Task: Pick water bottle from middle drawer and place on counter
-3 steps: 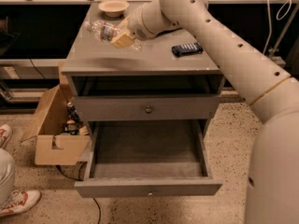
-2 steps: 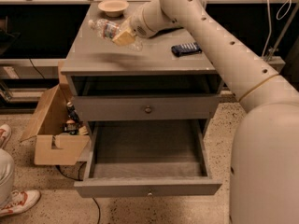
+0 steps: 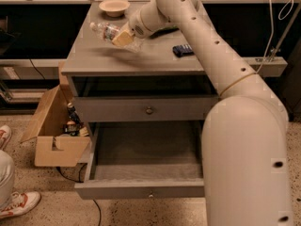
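Observation:
My gripper [image 3: 123, 38] is over the left part of the counter [image 3: 141, 58], opening around the water bottle [image 3: 107, 32]. The bottle is clear plastic with a white cap and lies tilted in the tan fingers, its cap end pointing left, a little above the counter top. The middle drawer [image 3: 141, 188] is pulled out below and nothing shows inside it. My arm reaches in from the right and covers the drawer's right side.
A tan bowl [image 3: 114, 6] stands at the counter's back left. A dark blue object [image 3: 183, 50] lies on the counter's right. A closed drawer with a brass knob [image 3: 149, 110] sits above the open one. An open cardboard box [image 3: 54, 131] holding a dark bottle [image 3: 72, 113] stands on the floor at left. A person's shoes [image 3: 16, 204] are at bottom left.
My gripper and the bottle have shifted slightly left over the counter; my arm now fills more of the right side.

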`<state>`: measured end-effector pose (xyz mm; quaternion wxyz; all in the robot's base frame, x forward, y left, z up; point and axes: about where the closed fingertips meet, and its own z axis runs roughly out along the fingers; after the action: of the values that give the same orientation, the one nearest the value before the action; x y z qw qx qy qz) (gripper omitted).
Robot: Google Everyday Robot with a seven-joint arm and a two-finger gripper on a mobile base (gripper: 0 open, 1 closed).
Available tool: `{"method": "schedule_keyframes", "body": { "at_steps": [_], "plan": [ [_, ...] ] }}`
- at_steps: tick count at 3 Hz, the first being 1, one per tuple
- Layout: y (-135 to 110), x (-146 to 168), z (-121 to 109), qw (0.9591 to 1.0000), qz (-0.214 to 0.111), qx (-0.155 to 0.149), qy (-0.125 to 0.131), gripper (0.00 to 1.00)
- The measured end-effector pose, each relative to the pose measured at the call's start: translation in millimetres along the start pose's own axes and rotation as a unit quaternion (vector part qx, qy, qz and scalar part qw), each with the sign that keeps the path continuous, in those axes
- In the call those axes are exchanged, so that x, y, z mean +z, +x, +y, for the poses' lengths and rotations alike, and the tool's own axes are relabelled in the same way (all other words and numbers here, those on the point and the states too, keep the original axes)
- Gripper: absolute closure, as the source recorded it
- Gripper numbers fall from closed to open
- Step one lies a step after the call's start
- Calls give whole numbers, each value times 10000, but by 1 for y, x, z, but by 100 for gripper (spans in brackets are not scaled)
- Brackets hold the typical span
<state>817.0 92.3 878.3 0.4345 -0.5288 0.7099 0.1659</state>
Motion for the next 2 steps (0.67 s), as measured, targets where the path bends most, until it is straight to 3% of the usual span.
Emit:
{"method": "schedule_keyframes", "body": {
  "at_steps": [2],
  "plan": [
    [10, 15, -11, 9996, 67, 252, -124, 37]
  ]
}}
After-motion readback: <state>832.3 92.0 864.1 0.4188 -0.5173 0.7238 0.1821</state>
